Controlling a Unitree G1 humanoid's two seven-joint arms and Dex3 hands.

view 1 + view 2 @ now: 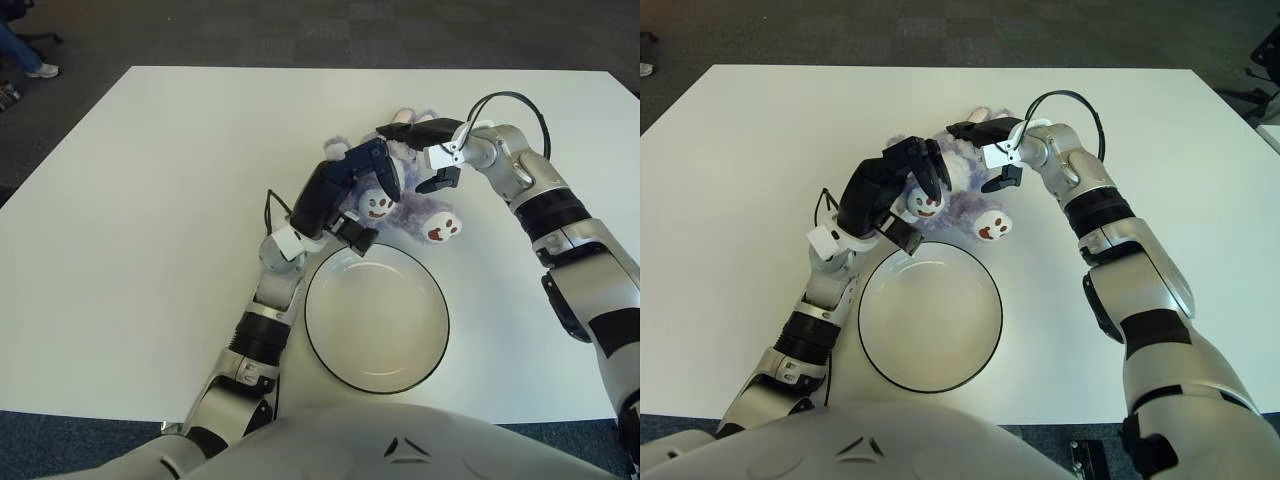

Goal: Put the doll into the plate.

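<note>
Left eye view shows a white table (120,200) filling most of the scene, with a white plate (376,318) rimmed in black at its near middle, holding nothing. Just beyond the plate's far edge lies the purple doll (410,208) on the tabletop, its two white feet turned up. The left hand (345,185) sits over the doll's left side, black fingers curled down around it. The right hand (430,150) reaches in from the right at the doll's far end, fingers spread on either side of the head, not yet closed
</note>
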